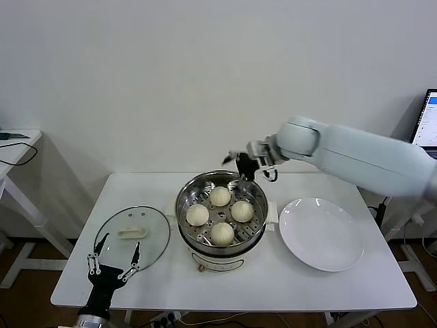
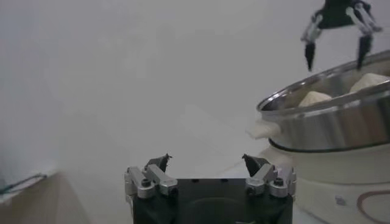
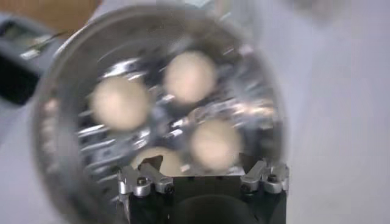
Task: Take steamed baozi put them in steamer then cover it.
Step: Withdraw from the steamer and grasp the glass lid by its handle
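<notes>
The steamer [image 1: 183, 205] stands mid-table on its cream base, uncovered, with several baozi [image 1: 220, 196] on its perforated tray. My right gripper [image 1: 247, 171] hangs open just above the steamer's back rim and holds nothing. Its own view looks down on the baozi [image 3: 190, 76] inside the steamer [image 3: 55, 103], the right gripper [image 3: 198, 163] empty above them. The cover [image 1: 131, 232] lies flat on the table left of the steamer. My left gripper [image 1: 121, 241] is open in the air, well above the table. In the left wrist view the left gripper [image 2: 207, 161] is empty, with the steamer [image 2: 341, 115] off to one side.
An empty white plate [image 1: 321, 234] lies right of the steamer. The right arm reaches in from the right, above the table's back edge. A side table with cables [image 1: 13, 147] stands at the far left, and a monitor edge [image 1: 429, 119] shows at the far right.
</notes>
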